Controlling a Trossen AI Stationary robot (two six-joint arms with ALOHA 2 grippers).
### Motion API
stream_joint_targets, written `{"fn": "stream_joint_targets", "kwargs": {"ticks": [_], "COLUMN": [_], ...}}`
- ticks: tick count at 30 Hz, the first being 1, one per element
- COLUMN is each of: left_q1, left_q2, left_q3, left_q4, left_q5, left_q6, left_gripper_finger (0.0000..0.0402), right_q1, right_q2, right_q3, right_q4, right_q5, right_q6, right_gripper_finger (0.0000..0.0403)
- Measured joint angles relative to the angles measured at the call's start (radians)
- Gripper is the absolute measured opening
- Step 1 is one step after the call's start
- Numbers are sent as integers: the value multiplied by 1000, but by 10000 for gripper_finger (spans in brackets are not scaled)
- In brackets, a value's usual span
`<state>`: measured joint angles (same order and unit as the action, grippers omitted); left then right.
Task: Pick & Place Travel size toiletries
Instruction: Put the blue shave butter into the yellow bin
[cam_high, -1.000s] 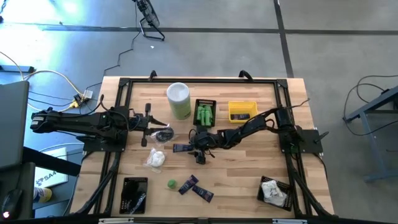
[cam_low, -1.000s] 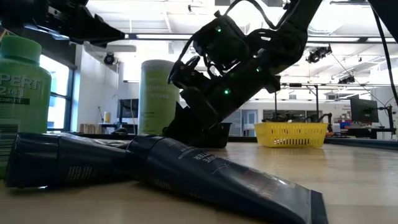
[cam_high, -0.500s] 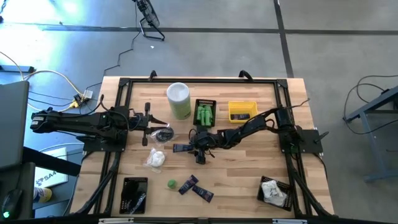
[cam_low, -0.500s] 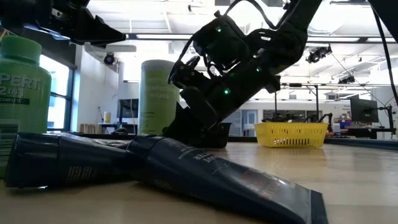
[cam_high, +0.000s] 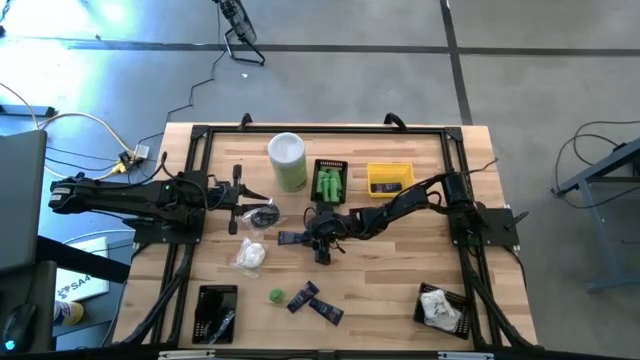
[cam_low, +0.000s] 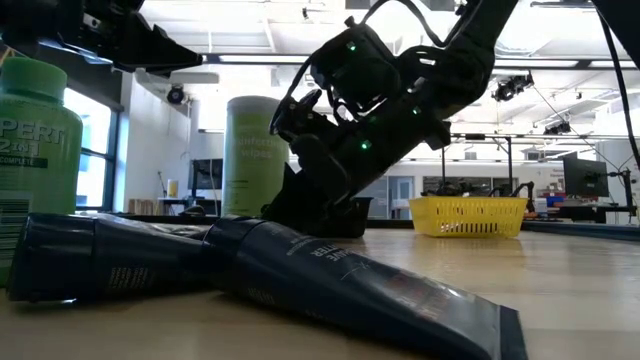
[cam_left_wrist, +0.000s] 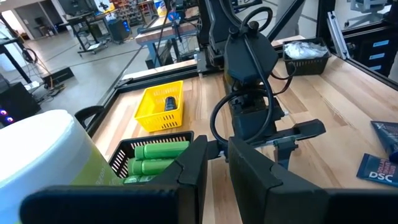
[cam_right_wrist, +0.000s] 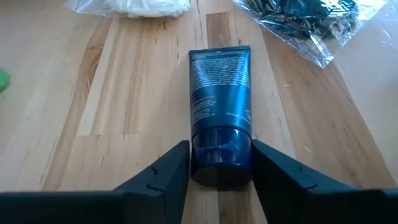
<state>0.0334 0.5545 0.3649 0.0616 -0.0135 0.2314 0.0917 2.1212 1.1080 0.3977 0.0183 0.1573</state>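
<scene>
The right tool (cam_right_wrist: 219, 171) has narrowed; its fingers now touch both sides of the dark navy plastic tube's (cam_right_wrist: 220, 112) cap end, mid-worktop (cam_high: 400, 280). The left tool (cam_left_wrist: 214, 163) remains nearly clenched, empty. Green plastic bottle (cam_low: 38, 150) reads "2in1 COMPLETE".

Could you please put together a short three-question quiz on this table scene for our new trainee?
1. True or false: the right gripper has a navy tube between its fingers.
2. What fills the black basket beside the yellow basket? A) green bottles B) white packets C) navy tubes
3. Fill in: the tall canister stands nearer the ___ arm.

Key: 1 true, with a finger against each side of the tube's cap end. 2 A. 3 left.
</scene>
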Motion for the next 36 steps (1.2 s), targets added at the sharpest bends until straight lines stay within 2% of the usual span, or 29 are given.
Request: {"fn": "stream_joint_targets", "kwargs": {"ticks": [6, 13, 18, 22, 26, 31, 36], "left_q1": [0, 0, 0, 0, 0, 0, 0], "left_q2": [0, 0, 0, 0, 0, 0, 0], "left_q3": [0, 0, 0, 0, 0, 0, 0], "left_q4": [0, 0, 0, -1, -3, -5, -8], "left_q5": [0, 0, 0, 0, 1, 1, 1], "left_q6": [0, 0, 0, 0, 0, 0, 0], "left_gripper_finger": [61, 61, 61, 61, 61, 61, 61], "right_q1": [0, 0, 0, 0, 0, 7, 29], "right_q2": [0, -12, -58, -142, -269, -442, -602], "right_q3": [0, -1, -1, 0, 0, 0, 0], "right_q4": [1, -4, -19, -102, -255, -452, -606], "right_q5": [-26, -20, -20, 1, 70, 154, 249], "right_q6": [-1, 5, -1, -3, -4, -3, 29], "right_gripper_finger": [128, 142, 124, 127, 143, 123, 124]}}
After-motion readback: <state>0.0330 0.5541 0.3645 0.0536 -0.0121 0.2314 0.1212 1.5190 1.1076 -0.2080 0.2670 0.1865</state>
